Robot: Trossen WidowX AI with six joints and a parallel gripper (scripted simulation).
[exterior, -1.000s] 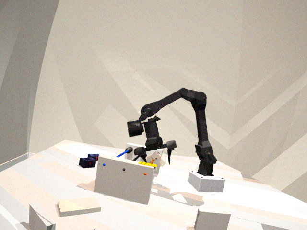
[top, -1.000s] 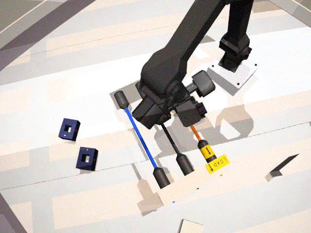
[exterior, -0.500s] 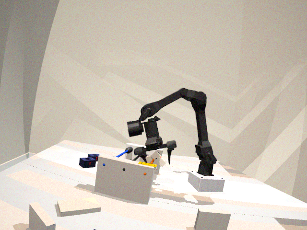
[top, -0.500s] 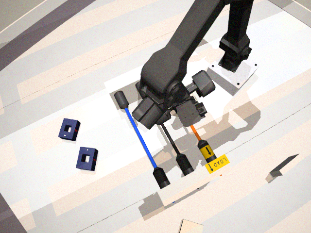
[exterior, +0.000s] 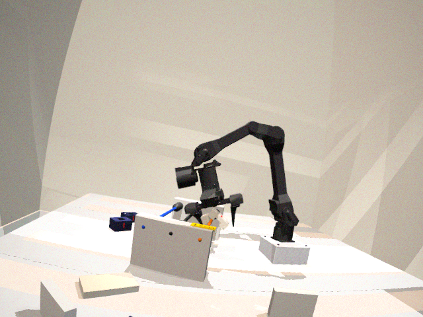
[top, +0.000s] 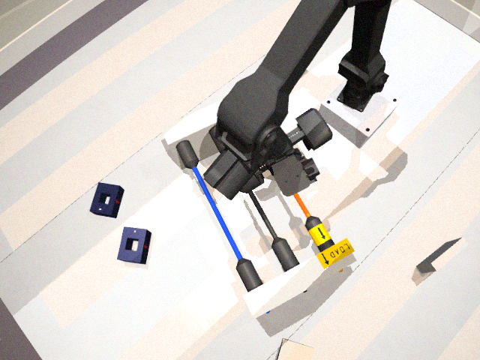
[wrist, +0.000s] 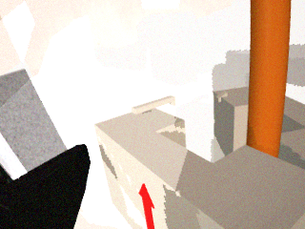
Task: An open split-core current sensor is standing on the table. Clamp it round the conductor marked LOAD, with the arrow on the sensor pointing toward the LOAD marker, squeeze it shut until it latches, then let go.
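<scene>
The beige split-core sensor [exterior: 223, 221] [wrist: 138, 138] is open, its halves apart at the orange LOAD conductor [top: 302, 205] [exterior: 209, 222] [wrist: 270, 72], which passes down behind its near edge in the wrist view. Its red arrow [wrist: 147, 205] points up the wrist view, roughly along the conductor. The yellow LOAD marker [top: 335, 253] [exterior: 203, 226] sits on the panel end and is outside the wrist view. My gripper [exterior: 217, 223] is open, its fingers wide on either side of the sensor. One black finger shows at the wrist view's lower left, apart from the sensor. The arm hides the sensor in the top view.
A blue conductor [top: 217, 213] and a black conductor [top: 263, 214] run beside the orange one, into the upright panel [top: 306, 300] [exterior: 170, 252]. Two navy blocks with square holes [top: 134, 245] [top: 106, 199] stand farther off. A cream block [exterior: 108, 284] lies beyond the panel.
</scene>
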